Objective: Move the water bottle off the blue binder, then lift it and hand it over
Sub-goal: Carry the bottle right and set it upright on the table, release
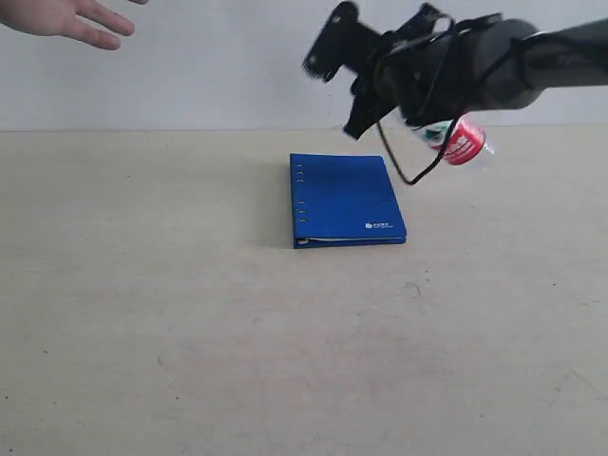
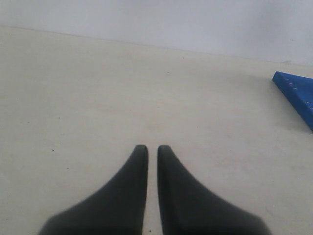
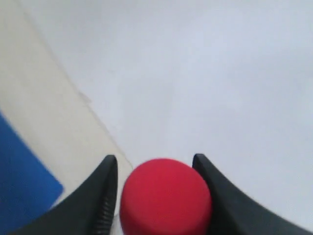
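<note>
Water bottle [image 1: 463, 142]: held clear of the table [image 1: 142, 332], tilted, at about two o'clock from the blue binder [image 1: 347, 199] in the exterior view. Right gripper [image 3: 154, 157]: fingers closed on the bottle, with its red cap [image 3: 165, 196] seated between them (contact on both sides, as far as the wrist view shows). Binder: flat on the table, closed. Left gripper [image 2: 152, 147]: fingers drawn almost together with a thin slit between them, holding nothing, well above the table. Person's hand [image 1: 66, 19]: open, at ten o'clock from the binder.
</note>
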Motion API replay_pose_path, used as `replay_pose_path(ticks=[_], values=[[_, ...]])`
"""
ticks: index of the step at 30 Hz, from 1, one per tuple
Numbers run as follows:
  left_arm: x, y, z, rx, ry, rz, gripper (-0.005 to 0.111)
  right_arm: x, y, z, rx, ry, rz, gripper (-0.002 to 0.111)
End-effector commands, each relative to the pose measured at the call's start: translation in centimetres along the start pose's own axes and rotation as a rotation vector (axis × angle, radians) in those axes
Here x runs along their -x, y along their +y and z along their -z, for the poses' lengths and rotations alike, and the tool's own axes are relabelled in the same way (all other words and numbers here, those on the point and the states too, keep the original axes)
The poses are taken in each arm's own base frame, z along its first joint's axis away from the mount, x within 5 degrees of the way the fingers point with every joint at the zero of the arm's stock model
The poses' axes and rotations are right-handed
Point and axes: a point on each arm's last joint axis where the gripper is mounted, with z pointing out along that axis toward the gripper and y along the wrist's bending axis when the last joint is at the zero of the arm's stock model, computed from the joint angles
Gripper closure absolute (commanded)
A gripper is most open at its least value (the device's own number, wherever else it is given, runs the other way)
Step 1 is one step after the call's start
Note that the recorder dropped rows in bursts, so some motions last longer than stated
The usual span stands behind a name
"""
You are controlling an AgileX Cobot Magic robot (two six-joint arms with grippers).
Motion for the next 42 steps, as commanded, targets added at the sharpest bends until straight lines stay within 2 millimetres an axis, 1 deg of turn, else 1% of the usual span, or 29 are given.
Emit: replay_pose_path(ticks=[1,3,4,6,10,12,15,18,20,22,25,28,33,35,39,42], values=[[0.0,0.0,0.0,-0.004,-0.012,-0.006,0.1,-2.4,-6.8,1.0,-0.158,0.045,-0.277,0.108],[0.0,0.0,0.0,-0.004,-0.012,-0.006,0.1,-3.8,-9.2,1.2,-0.18,0.057,-0.368,0.108],[0.0,0.0,0.0,-0.004,-0.012,-0.006,0.1,-4.4,-9.9,1.3,-0.181,0.062,-0.392,0.108],[0.0,0.0,0.0,-0.004,-0.012,-0.006,0.1,-6.3,-11.7,1.2,-0.219,0.098,-0.435,0.108],[0.0,0.0,0.0,-0.004,-0.012,-0.006,0.1,-10.0,-14.0,0.9,-0.242,0.158,-0.578,0.108],[0.0,0.0,0.0,-0.004,-0.012,-0.006,0.1,-11.6,-15.0,0.7,-0.208,0.148,-0.692,0.108],[0.0,0.0,0.0,-0.004,-0.012,-0.006,0.1,-13.2,-16.3,0.6,-0.105,0.041,-0.836,0.108],[0.0,0.0,0.0,-0.004,-0.012,-0.006,0.1,-14.2,-17.0,0.9,0.042,-0.123,-0.862,0.108],[0.0,0.0,0.0,-0.004,-0.012,-0.006,0.1,-14.9,-17.3,1.3,0.119,-0.197,-0.836,0.108],[0.0,0.0,0.0,-0.004,-0.012,-0.006,0.1,-15.6,-17.0,1.6,0.175,-0.222,-0.788,0.108],[0.0,0.0,0.0,-0.004,-0.012,-0.006,0.1,-16.7,-16.0,1.5,0.202,-0.177,-0.717,0.108],[0.0,0.0,0.0,-0.004,-0.012,-0.006,0.1,-17.1,-15.0,1.6,0.237,-0.161,-0.659,0.108],[0.0,0.0,0.0,-0.004,-0.012,-0.006,0.1,-16.7,-14.4,1.8,0.297,-0.218,-0.628,0.107],[0.0,0.0,0.0,-0.004,-0.012,-0.006,0.1,-16.5,-14.3,1.9,0.311,-0.235,-0.622,0.102],[0.0,0.0,0.0,-0.003,-0.01,-0.006,0.1,-16.2,-13.8,2.1,0.362,-0.266,-0.647,0.088],[0.0,0.0,0.0,-0.003,-0.01,-0.006,0.1,-15.8,-13.3,2.4,0.431,-0.312,-0.643,0.087]])
